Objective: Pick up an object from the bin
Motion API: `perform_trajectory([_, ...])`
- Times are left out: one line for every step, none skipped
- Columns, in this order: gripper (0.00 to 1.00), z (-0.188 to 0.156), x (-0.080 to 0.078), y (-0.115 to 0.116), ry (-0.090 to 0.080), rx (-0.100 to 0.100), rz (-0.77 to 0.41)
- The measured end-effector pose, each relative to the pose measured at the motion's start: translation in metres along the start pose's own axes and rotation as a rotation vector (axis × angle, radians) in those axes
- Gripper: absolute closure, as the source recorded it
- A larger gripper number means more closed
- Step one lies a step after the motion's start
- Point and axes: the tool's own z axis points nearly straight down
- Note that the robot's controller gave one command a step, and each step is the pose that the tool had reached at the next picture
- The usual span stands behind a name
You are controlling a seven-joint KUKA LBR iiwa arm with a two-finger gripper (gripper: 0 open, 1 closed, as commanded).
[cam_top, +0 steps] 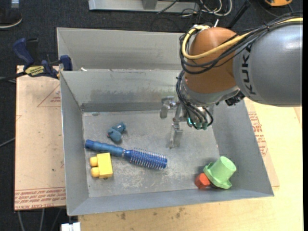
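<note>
Blue plastic brush [127, 156], probably light and stiff, is lying nearest gripper [173, 131], likely best pinched across its slim handle; jaw state cannot be told.

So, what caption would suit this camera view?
Robot gripper low in the grey metal bin, near a blue plastic bristle hairbrush.

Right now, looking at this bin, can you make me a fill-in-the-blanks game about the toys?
The hairbrush is ____.
The toy block beside its handle is ____.
The small orange thing lies against a ____ cup.
Missing words: blue, yellow, green.
</note>
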Motion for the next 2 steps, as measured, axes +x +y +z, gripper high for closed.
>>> perform_trajectory([0.0,0.1259,0.0175,0.0553,-0.004,0.0,-0.395])
perform_trajectory([1.0,0.1244,0.0166,0.0541,-0.006,0.001,-0.392])
